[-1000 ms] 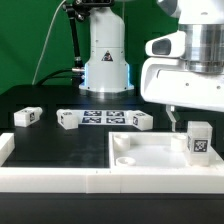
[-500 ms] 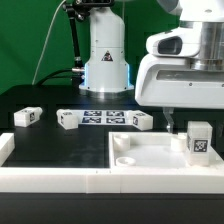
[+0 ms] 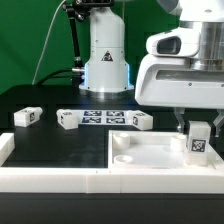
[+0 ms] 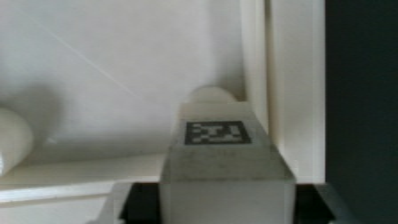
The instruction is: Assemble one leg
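Observation:
One leg (image 3: 200, 140), a white post with a square tag, stands upright in the near corner of the large white panel (image 3: 150, 150) on the exterior view's right. My gripper (image 3: 198, 124) is directly over it, fingers down either side of its top. In the wrist view the leg (image 4: 224, 150) fills the space between the two dark fingers (image 4: 143, 200), which lie flush against its sides with no gap showing. Three more legs lie on the black table: one far left (image 3: 28, 116), one (image 3: 67, 119) and one (image 3: 139, 121) beside the marker board.
The marker board (image 3: 103, 117) lies flat between two of the loose legs, in front of the arm's base (image 3: 106, 70). A white wall (image 3: 60, 178) runs along the table's front edge, with a raised end (image 3: 5, 146) on the exterior view's left.
My gripper has closed its fingers on the standing leg. The leg has turned and shifted slightly; the loose legs have not moved.

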`<state>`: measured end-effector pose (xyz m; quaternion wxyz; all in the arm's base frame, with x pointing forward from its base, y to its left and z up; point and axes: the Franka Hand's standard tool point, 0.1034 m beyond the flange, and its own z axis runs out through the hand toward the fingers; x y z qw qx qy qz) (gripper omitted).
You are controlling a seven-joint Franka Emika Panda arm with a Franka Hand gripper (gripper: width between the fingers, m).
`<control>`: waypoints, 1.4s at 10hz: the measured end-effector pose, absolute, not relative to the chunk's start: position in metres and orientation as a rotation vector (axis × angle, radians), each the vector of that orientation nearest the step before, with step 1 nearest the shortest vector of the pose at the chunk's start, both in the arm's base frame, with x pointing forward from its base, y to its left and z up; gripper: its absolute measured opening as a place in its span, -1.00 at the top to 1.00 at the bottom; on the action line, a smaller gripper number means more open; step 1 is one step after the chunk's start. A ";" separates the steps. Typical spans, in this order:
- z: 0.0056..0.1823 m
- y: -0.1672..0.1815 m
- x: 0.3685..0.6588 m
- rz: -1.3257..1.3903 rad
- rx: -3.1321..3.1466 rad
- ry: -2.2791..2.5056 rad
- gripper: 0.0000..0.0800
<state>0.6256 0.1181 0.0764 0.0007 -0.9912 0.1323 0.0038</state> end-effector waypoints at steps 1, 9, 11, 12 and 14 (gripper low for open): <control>0.076 0.117 0.626 0.012 -3.097 0.519 0.27; 0.075 0.092 0.621 -0.024 -2.950 1.149 -0.40; 0.075 0.092 0.621 -0.024 -2.950 1.149 -0.58; 0.075 0.092 0.621 -0.023 -2.949 1.150 -0.61; 0.075 0.092 0.621 -0.023 -2.949 1.151 -0.62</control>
